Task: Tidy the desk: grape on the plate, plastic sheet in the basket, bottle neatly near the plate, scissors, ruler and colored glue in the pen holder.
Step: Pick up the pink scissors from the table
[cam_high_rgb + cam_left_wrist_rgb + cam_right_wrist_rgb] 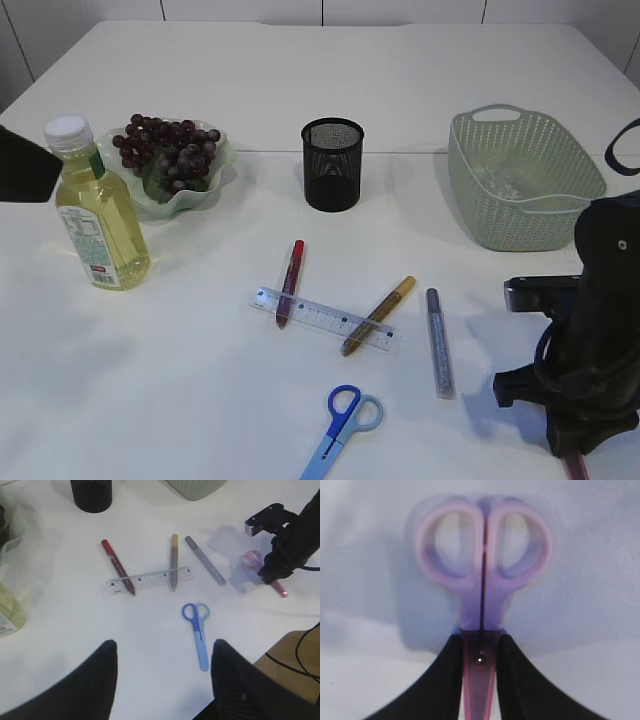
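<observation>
My right gripper is shut on the pink scissors at their pivot, handles pointing away from me, low over the table's front right. Blue scissors lie at the front centre. A clear ruler lies under a red glue pen and a gold one, with a silver one beside them. The black mesh pen holder stands behind. Grapes fill the green plate, with the bottle in front of it. The plastic sheet lies in the basket. My left gripper hangs open and empty, high over the table.
The right arm stands over the front right corner, its cable trailing past the table edge. A dark part of the left arm shows at the left edge beside the bottle's cap.
</observation>
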Controlling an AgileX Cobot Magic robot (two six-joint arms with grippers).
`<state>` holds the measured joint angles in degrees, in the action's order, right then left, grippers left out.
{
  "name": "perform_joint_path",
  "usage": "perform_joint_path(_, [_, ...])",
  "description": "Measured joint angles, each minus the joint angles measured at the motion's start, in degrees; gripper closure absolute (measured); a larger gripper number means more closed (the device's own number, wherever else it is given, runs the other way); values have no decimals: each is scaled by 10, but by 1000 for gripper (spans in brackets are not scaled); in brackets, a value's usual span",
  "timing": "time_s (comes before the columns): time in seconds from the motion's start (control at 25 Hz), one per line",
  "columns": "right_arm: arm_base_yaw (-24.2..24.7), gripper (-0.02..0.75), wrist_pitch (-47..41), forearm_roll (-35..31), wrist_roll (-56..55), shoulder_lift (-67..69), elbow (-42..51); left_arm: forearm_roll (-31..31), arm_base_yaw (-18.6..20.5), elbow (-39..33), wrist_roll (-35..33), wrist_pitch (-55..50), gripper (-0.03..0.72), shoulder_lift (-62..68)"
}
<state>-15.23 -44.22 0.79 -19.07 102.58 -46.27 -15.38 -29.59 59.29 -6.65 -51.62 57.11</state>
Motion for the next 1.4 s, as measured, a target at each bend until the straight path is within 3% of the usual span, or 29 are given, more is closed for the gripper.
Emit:
perform_joint_path(0.4, [0,563,-5,-2,54,-1,1,0,0,0,0,0,253,0])
perform_joint_path(1.0, [0,563,-35,-17,107,-1,-71,0,0,0,0,0,253,0])
perform_joint_path(1.4, [0,563,-8,-18,124,-35,-71,0,0,0,0,9,253,0])
